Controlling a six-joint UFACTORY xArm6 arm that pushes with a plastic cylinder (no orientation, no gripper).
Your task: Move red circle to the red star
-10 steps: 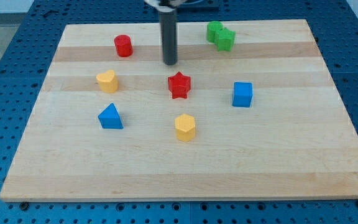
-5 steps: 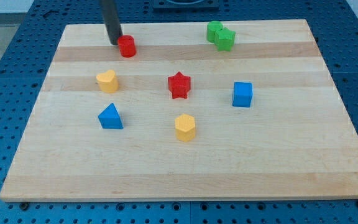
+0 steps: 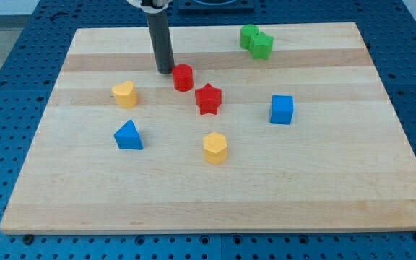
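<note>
my tip beside red circle, near red star

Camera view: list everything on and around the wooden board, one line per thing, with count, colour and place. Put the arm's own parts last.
red circle block: 1, red, upper middle, just up-left of the star
red star block: 1, red, board centre
yellow heart block: 1, yellow, the view's left
yellow hexagon block: 1, yellow, below the star
blue triangle block: 1, blue, lower left
blue cube block: 1, blue, right of the star
green blocks: 2, green, touching, at the view's top
wooden board: 1, light wood
blue pegboard table: 1, blue, around the board
my tip: 1, dark rod end, close on the circle's left
</note>
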